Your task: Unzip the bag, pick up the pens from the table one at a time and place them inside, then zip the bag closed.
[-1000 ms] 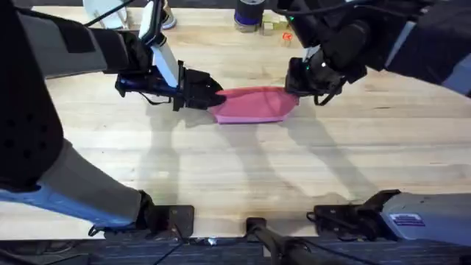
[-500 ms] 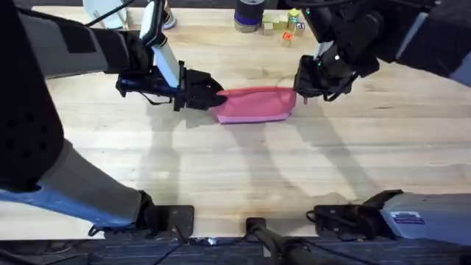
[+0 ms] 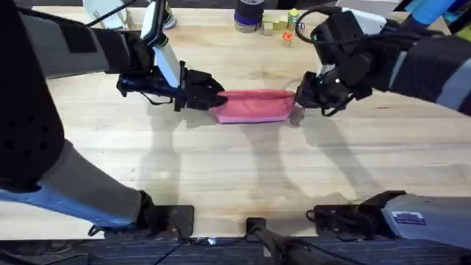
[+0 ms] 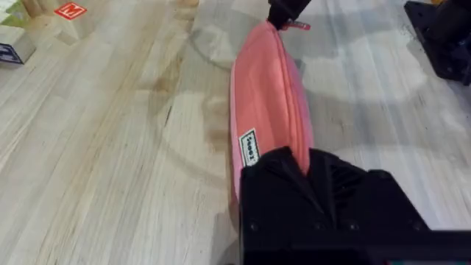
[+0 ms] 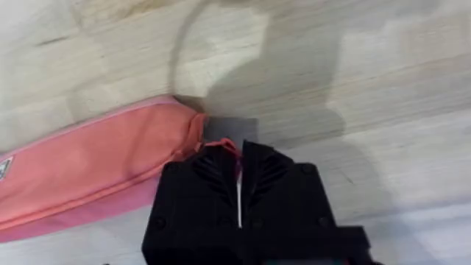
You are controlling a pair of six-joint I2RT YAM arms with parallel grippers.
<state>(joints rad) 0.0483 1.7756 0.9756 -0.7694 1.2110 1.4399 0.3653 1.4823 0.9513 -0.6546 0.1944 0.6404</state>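
The pink bag [image 3: 254, 105] lies flat on the table [image 3: 243, 169], its zipper run shut along the top, stretched between the two grippers. The left gripper [image 3: 215, 94] is clamped on the bag's left end, where a small white label [image 4: 250, 146] shows on the fabric just beside the black fingers. At the bag's right end the right gripper [image 3: 300, 101] has its fingers pressed together on the red zipper pull [image 5: 221, 144] — the tab sits just past the pouch's corner. Small coloured cubes [image 3: 283, 26] sit well beyond the bag, near the table's far edge.
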